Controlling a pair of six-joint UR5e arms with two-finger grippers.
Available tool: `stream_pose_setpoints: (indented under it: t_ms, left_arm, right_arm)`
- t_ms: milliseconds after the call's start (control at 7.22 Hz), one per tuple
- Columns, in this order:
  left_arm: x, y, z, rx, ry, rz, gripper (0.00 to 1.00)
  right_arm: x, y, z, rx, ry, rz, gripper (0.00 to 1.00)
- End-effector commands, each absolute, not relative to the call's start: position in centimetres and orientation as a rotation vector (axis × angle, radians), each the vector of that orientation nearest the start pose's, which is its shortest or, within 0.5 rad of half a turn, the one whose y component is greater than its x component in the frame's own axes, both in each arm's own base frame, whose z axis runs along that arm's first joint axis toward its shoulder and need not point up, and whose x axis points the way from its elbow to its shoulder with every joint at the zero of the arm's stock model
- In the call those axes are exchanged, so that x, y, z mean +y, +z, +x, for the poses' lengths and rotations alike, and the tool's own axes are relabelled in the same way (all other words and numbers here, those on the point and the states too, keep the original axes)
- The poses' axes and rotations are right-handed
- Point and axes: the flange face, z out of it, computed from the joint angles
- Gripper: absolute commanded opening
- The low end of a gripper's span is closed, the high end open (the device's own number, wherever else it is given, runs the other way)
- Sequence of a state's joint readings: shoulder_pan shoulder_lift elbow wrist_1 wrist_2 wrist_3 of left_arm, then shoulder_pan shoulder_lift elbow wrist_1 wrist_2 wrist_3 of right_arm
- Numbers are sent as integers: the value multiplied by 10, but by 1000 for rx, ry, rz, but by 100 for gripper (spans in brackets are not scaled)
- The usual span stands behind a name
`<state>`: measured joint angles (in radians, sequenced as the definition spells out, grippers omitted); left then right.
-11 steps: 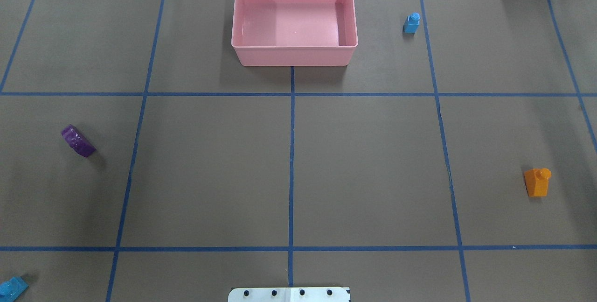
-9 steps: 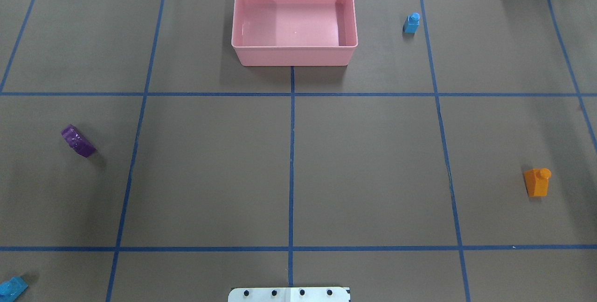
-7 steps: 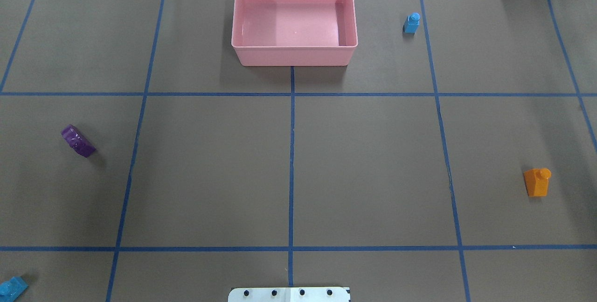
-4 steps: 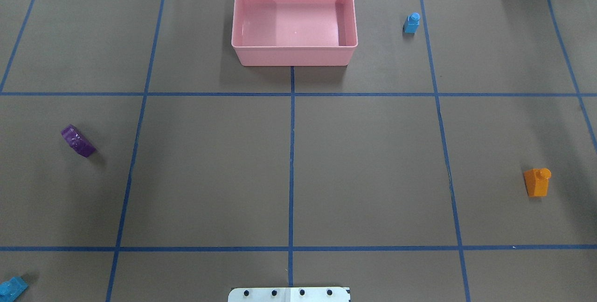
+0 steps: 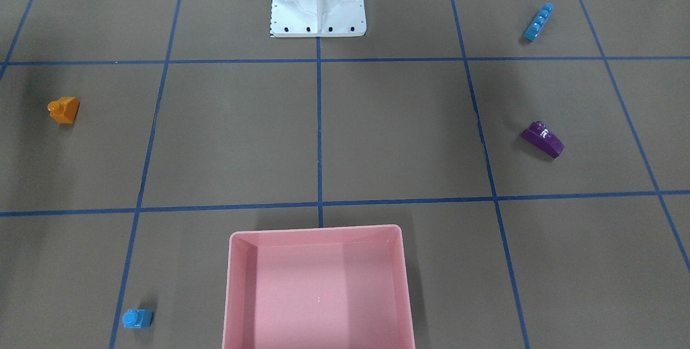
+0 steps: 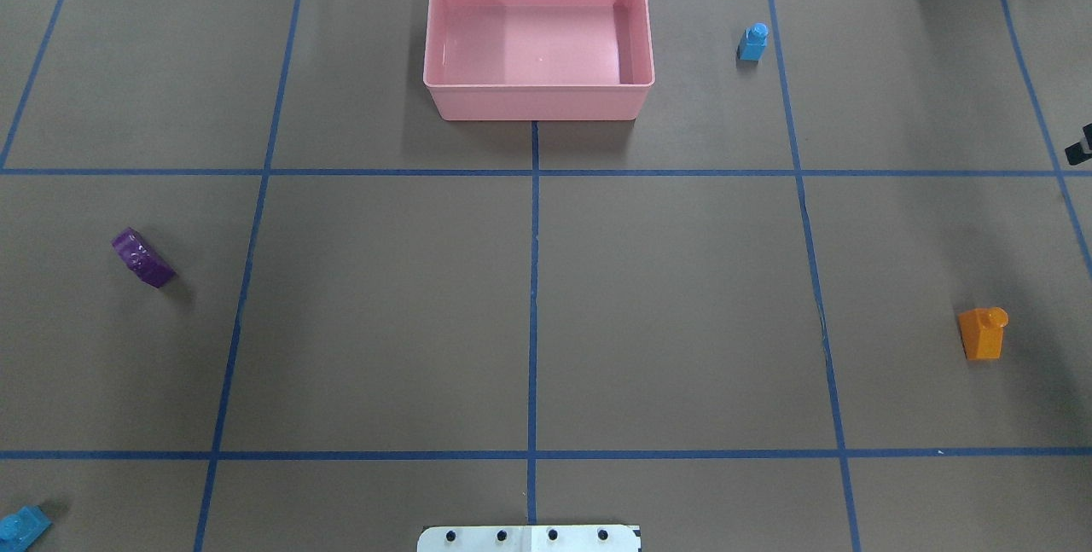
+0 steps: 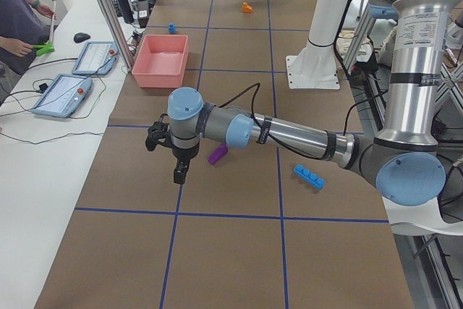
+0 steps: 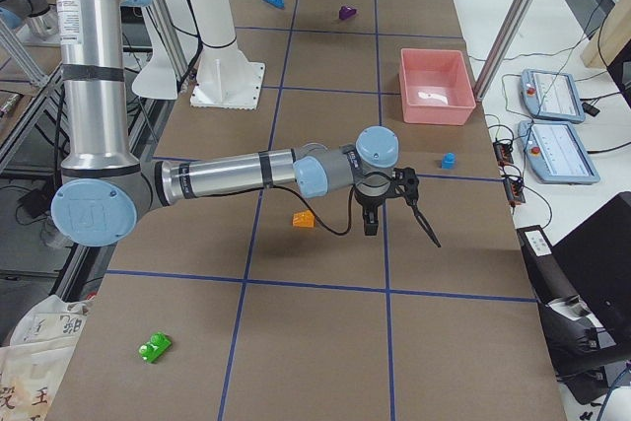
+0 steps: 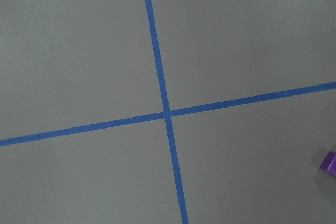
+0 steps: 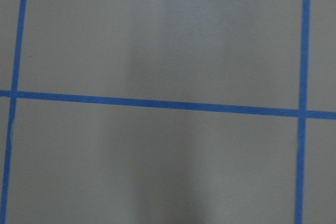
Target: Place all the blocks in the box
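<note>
The pink box (image 6: 537,101) stands empty at the table's far middle. A small blue block (image 6: 752,42) stands to its right. An orange block (image 6: 983,332) is at the right, a purple block (image 6: 142,258) at the left, and a long blue block (image 6: 21,525) in the near left corner. A green block (image 8: 155,346) lies beyond the orange one. My left gripper (image 7: 178,171) hovers high above the table. My right gripper (image 8: 389,219) hangs near the orange block (image 8: 304,219). Both grippers are open.
The white robot base (image 5: 318,9) stands at the near middle edge. A person's arm (image 7: 18,41) and two tablets (image 7: 76,77) are on the side bench beyond the box. Blue tape lines divide the brown table cover.
A dark tip of the right gripper has come in at the overhead view's right edge. No block has moved.
</note>
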<state>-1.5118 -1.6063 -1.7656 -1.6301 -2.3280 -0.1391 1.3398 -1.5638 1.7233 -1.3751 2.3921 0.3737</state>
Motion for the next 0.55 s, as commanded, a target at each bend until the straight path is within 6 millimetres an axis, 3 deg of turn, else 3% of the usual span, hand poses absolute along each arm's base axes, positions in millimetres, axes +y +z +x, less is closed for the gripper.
stream_pose_setpoints:
  t_ms: [0, 277, 415]
  left_arm:
    - [-515, 529, -33, 790, -10, 199, 100]
    - [-516, 527, -33, 790, -8, 202, 100]
    - [-515, 527, -33, 791, -8, 203, 100]
  right_arm:
    - [-487, 542, -128, -937, 50, 54, 100]
    - [-440, 570, -164, -921, 20, 76, 100]
    - [-431, 573, -177, -918, -4, 52, 100]
